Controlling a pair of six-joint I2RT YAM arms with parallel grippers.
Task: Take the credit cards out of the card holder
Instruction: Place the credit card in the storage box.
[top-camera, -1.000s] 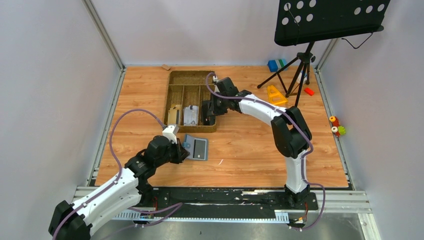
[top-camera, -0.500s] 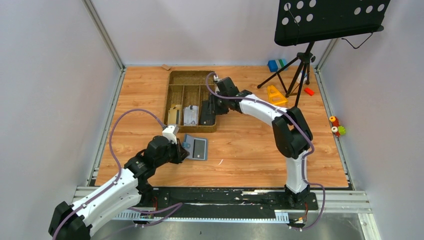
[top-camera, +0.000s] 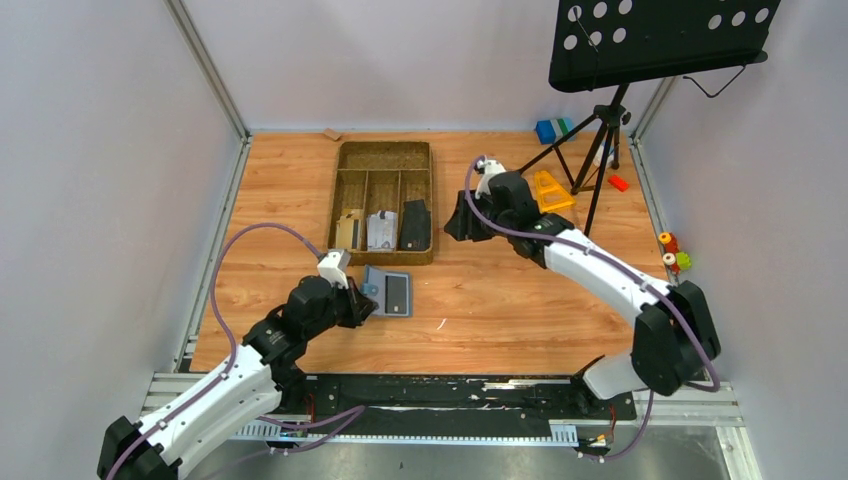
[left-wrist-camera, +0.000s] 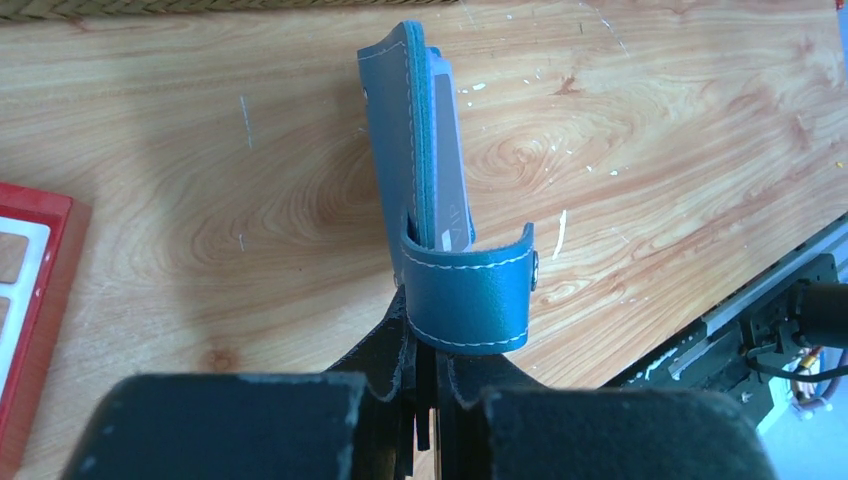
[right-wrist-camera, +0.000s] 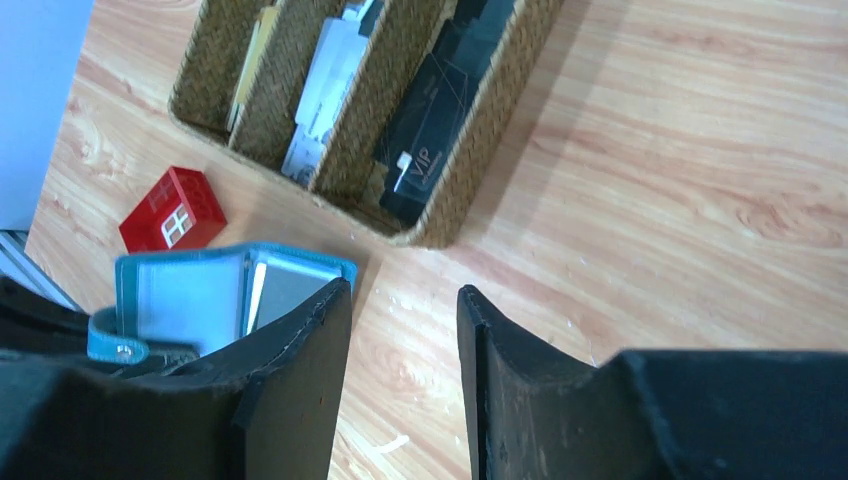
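**Left pincer on holder strap; right pincer open and empty**

Left gripper (left-wrist-camera: 425, 372): jaws closed tight on the snap strap of the slate-blue folding card holder (top-camera: 388, 293). The holder is held above the wood-grain table (top-camera: 520, 310), just in front of the brown woven divided tray (top-camera: 385, 146) and apart from it. From the left wrist the cover shows edge-on, with a flat grey card (left-wrist-camera: 447, 150) tucked against its inner face. From the right wrist the pale blue inside shows, with the grey card in its pocket.

Right gripper (right-wrist-camera: 402, 295): fingers spread partway, nothing between them. It hangs over bare table to the right of the tray, touching nothing.

Tray contents:
- Left compartment: tan card (top-camera: 348, 229).
- Middle compartment: white card (top-camera: 381, 230).
- Right compartment: black card marked VIP (right-wrist-camera: 430, 120).

A red block with a white grid (right-wrist-camera: 172, 210) lies on the table near the holder and the tray's front corner.
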